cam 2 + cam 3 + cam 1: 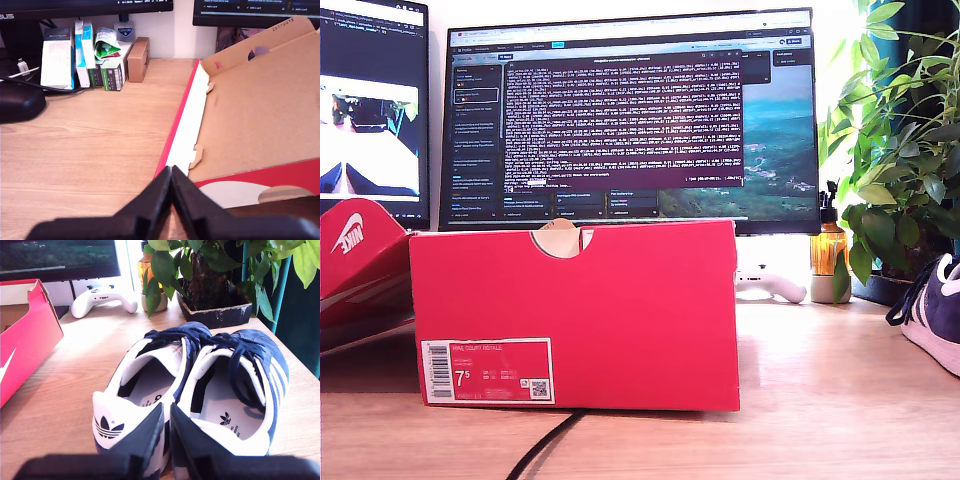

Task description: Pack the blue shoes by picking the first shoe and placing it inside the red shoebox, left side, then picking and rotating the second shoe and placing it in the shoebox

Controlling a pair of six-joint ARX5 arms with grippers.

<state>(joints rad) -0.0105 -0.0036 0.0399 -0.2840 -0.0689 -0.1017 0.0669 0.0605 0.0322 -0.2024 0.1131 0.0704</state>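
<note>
My first end effector [171,192] closed, empty, by red shoebox [240,125]; my second end effector [166,432] closed, empty, over blue shoes [200,385].

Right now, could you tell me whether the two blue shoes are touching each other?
Touching. My second wrist view shows the first shoe and the second shoe side by side, their inner sides pressed together with no table showing between them.

My first gripper [171,192] and my second gripper [166,432] each show 2 matte black, wedge-shaped fingers.
</note>
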